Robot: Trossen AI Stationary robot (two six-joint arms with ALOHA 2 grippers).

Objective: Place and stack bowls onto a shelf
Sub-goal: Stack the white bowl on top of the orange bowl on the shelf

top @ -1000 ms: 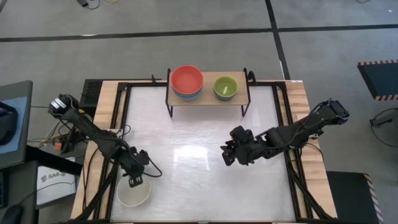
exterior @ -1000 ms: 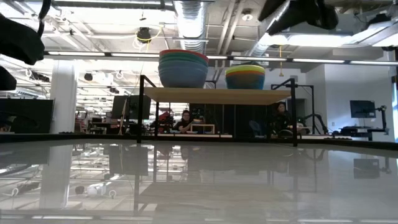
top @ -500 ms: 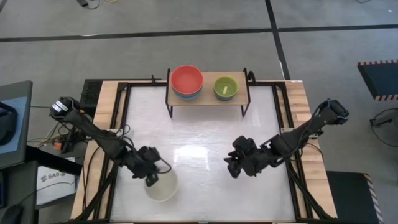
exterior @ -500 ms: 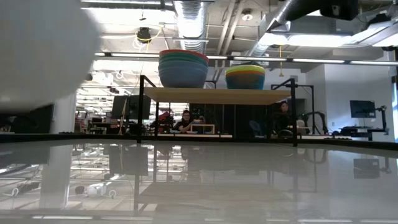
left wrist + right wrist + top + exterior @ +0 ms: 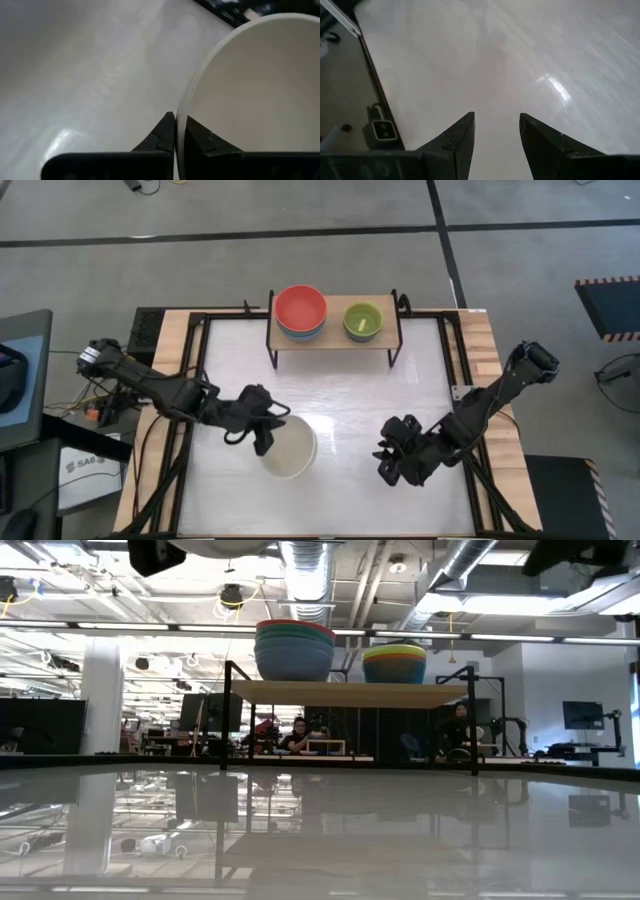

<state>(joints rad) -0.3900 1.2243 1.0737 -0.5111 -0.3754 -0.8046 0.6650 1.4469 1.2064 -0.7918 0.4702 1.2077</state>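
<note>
White bowl lifted toward the shelf

White bowl [image 5: 288,450] — pinched at its rim by the left gripper [image 5: 266,438] — had risen off the table and moved nearer the shelf [image 5: 333,340]. Right gripper [image 5: 391,469], fingers apart, had drawn farther away from the shelf.

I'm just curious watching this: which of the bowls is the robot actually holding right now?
The white bowl. The left gripper pinches its rim, carrying it above the table. The other bowls sit in two stacks on the shelf, untouched.
</note>
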